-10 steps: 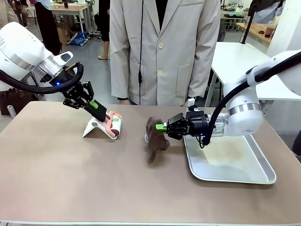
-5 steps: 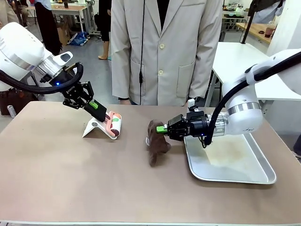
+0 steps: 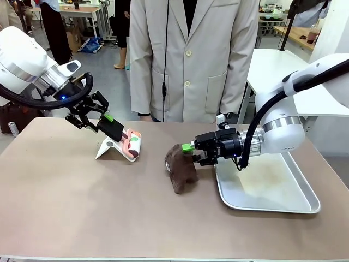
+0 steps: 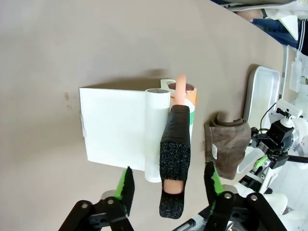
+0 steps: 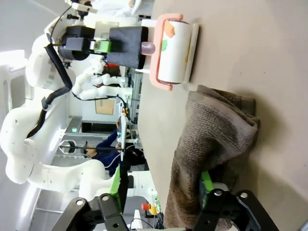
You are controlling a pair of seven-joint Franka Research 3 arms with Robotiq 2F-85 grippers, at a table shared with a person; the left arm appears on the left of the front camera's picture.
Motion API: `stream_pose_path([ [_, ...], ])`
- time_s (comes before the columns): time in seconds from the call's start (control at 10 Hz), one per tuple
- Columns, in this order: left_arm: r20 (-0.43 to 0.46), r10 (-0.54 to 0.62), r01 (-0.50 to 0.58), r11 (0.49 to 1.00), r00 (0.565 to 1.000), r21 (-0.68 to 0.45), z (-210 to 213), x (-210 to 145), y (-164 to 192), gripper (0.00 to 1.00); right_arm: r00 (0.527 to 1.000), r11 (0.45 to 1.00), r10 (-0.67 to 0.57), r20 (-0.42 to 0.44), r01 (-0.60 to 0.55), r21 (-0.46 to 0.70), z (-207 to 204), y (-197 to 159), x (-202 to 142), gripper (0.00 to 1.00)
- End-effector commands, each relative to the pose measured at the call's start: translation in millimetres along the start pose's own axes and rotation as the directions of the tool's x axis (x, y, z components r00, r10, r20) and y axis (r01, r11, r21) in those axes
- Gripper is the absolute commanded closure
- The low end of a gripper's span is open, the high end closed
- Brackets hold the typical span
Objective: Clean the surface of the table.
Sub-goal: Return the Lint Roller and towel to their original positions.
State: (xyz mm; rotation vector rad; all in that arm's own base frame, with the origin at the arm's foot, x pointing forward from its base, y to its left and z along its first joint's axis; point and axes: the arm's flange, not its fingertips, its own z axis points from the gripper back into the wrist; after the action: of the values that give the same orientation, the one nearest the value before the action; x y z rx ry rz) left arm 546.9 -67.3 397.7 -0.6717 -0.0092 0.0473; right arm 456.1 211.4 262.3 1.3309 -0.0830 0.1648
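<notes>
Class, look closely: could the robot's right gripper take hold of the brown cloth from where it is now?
Probably yes: the right gripper stands open right at the brown cloth on the table, with nothing between them.

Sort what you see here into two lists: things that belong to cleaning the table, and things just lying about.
Belongs to the job:
- the table
- brown cloth, lying on the table by the open right tool
- lint roller on its white stand, at the open left tool

Just lying about:
- metal tray
- white side table

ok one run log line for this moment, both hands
left hand: open, straddling lint roller handle | right hand: open, at brown cloth | cloth on table beside tray
</notes>
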Motion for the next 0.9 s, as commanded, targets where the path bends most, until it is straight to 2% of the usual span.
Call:
stream_pose_path([
  [0.0, 0.008, -0.022, 0.022, 1.0, 1.0, -0.017, 9, -6, 2, 0.0, 1.0, 0.998, 0.003, -0.023, -0.005, -0.06, 0, 9, 0, 0.0],
  [0.2, 0.032, -0.041, 0.042, 0.999, 0.999, -0.023, 26, -13, 1, 0.0, 0.998, 0.988, 0.032, -0.051, -0.04, -0.153, 1, 22, 0, 0.0],
  [0.5, 0.093, -0.083, 0.09, 0.993, 0.992, -0.078, 61, -39, -5, 0.0, 0.986, 0.936, 0.113, -0.121, -0.146, -0.321, 0, 67, 8, 0.0],
  [0.8, 0.129, -0.084, 0.098, 0.989, 0.988, -0.111, 87, -64, -1, 0.0, 0.972, 0.841, 0.213, -0.097, -0.233, -0.489, 10, 96, 3, 0.0],
])
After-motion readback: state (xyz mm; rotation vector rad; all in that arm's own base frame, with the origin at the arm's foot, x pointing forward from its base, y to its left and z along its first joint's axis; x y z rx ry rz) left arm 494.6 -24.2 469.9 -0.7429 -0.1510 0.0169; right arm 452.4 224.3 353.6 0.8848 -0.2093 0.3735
